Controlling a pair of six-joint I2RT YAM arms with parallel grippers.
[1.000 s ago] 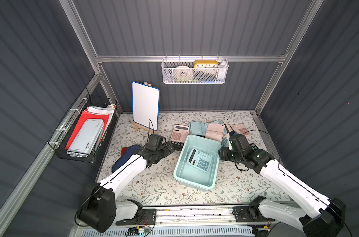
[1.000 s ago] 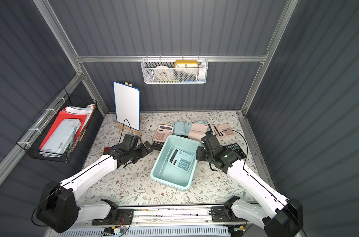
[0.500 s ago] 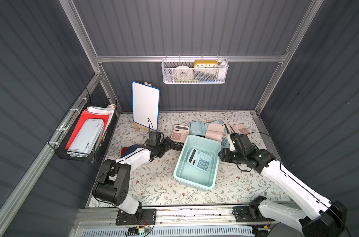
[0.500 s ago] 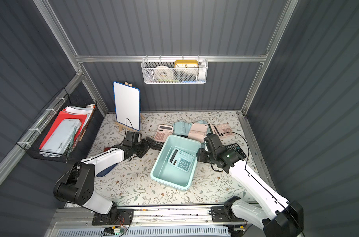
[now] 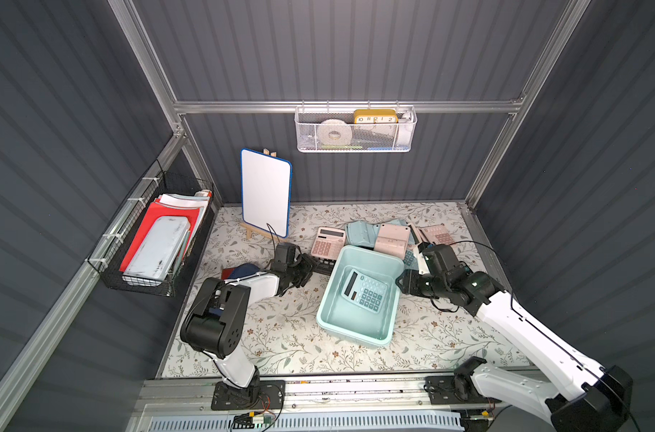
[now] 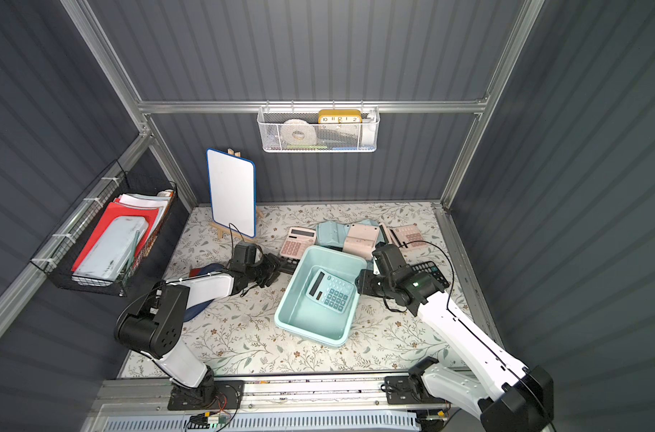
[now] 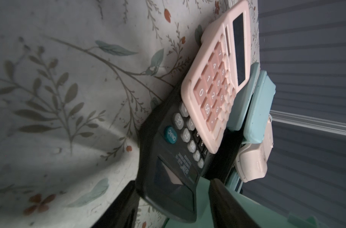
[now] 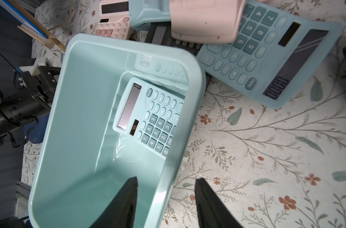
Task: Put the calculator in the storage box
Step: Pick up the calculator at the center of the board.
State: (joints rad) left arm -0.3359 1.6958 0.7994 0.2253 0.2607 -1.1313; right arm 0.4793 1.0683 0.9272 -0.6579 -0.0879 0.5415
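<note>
Pulling the black calculator free looks like the risky part. It lies on the mat just outside the box, at its far left corner, and the pink calculator overlaps its keypad. Lifting it fast would likely drag or flip the pink one. The left gripper has a finger on either side of the black calculator's display end, a narrow hold near one edge. Whether the fingers already press on it I cannot tell. If they only catch the corner, it may pivot and slip out. One finger also sits close to the box wall and could nudge it.

The right gripper straddles the box's right wall, one finger inside and one outside, jaws apart with space on both sides. It can block a slide but not a tilt. A blue calculator already lies inside, leaving room at the box's near end.

Compared with a second ago, the left arm has folded up at the elbow, its gripper has reached the black calculator, and its jaws have narrowed. The right arm, box and blue calculator sit as before.
</note>
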